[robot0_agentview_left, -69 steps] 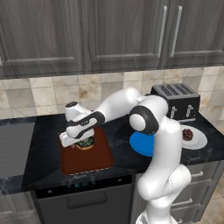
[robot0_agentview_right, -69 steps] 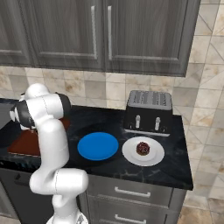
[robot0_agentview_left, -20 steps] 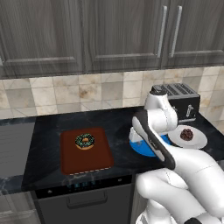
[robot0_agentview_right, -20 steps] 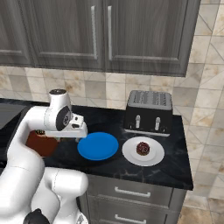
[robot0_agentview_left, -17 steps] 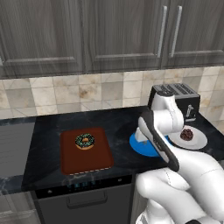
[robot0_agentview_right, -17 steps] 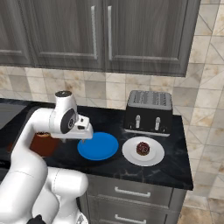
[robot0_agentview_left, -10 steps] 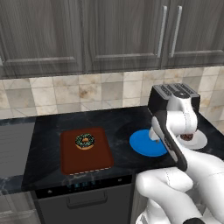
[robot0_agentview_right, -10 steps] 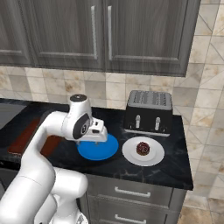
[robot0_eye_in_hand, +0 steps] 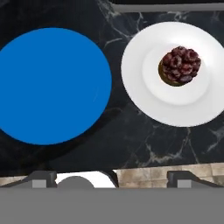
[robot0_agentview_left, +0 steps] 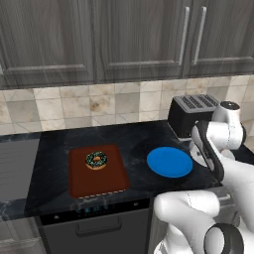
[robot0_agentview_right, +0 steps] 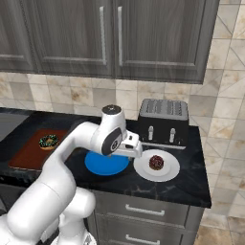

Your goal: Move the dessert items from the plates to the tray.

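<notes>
Hovering between blue plate (robot0_eye_in_hand: 52,85) and white plate (robot0_eye_in_hand: 175,74), my gripper (robot0_eye_in_hand: 111,177) has fingers apart. Speckled sweet (robot0_eye_in_hand: 178,65) sits on the white plate; donut (robot0_agentview_left: 96,159) on tray (robot0_agentview_left: 96,171).

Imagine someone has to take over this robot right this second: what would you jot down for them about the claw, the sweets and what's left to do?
Claw: above the counter between the two plates, holding nothing; open or shut unclear.
Donut: on the tray, done.
Blue plate: bare.
Small speckled sweet: sitting on the white plate, in front of the toaster.
Left: pick up that sweet and set it on the tray beside the donut.
</notes>
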